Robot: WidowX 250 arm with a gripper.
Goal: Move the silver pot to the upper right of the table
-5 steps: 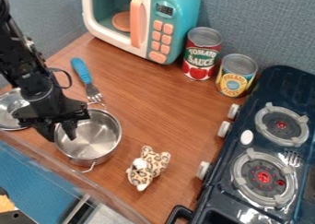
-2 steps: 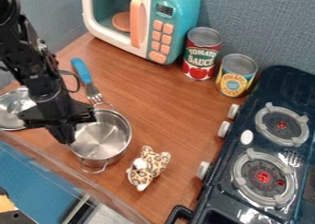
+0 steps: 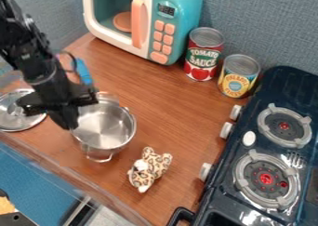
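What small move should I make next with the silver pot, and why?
Probably a slight upward lift, to test the hold: the gripper is at the left rim of the silver pot, which is well short of the upper right, and a spotted plush toy lies close by.

The scene is fairly bright and evenly lit, and the light seems to fall from above, though its source is hard to tell. A soft sheen lies on the table (image 3: 174, 109). Pale highlights show inside the silver pot (image 3: 112, 127) and on the lid (image 3: 12, 116), and small white glare spots mark the glossy stove (image 3: 217, 192). The microwave's (image 3: 177, 6) interior sits in shade. The black arm (image 3: 37, 64) and end effector (image 3: 70, 122) are so dark that their surface detail partly merges.
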